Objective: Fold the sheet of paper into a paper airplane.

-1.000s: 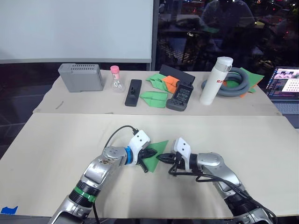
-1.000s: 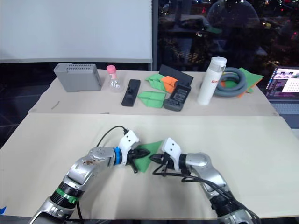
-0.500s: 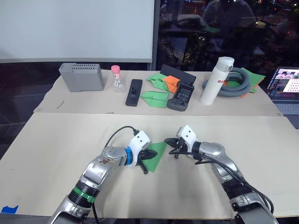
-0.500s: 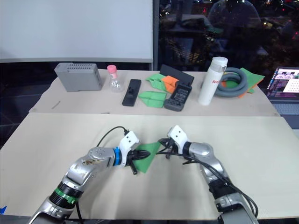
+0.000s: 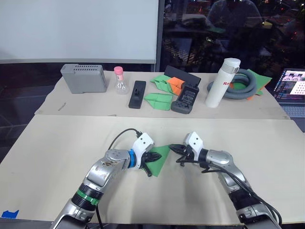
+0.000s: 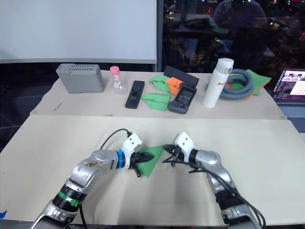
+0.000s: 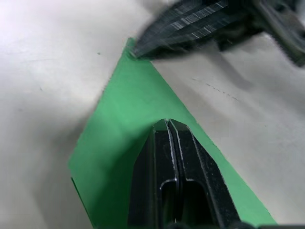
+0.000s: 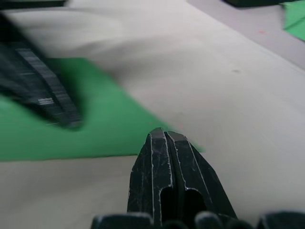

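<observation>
- Sheet of paper [image 5: 158, 157], folded to a green wedge, lies flat on the near tabletop [image 5: 57, 148] between both grippers.
- Left gripper [image 5: 151, 158]: fingers pressed together, resting on the paper.
- Right gripper [image 5: 172, 149]: fingers closed, empty, tip at the paper's pointed corner.
</observation>
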